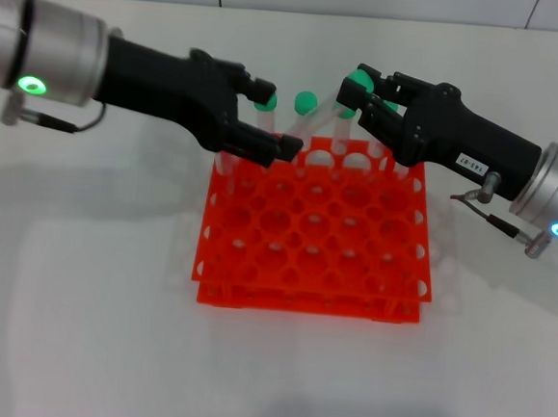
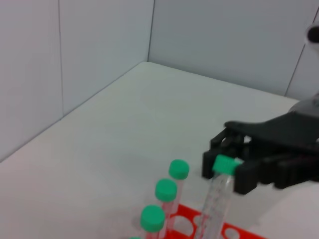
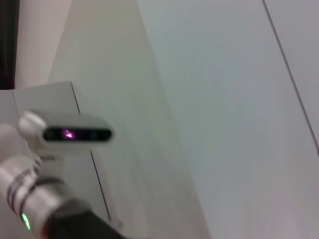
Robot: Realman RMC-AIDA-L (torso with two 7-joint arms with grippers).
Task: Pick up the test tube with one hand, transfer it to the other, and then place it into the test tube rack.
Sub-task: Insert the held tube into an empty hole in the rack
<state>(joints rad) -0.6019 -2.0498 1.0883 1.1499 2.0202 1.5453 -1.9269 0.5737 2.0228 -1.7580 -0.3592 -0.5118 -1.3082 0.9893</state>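
White tabletop (image 1: pixel 76 328), matte, evenly lit; pale grey panelled walls (image 2: pixel 99 55) meet at corner behind it.

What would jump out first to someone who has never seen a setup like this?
The bright orange-red test tube rack at the middle of the white table, with green-capped tubes standing along its far edge. Above that far edge two black arms meet: the right end effector grips a test tube by its green cap, while the left end effector hangs open beside it.

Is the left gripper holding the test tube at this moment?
No. In the left wrist view the right gripper grips the test tube just below its green cap, above the test tube rack.
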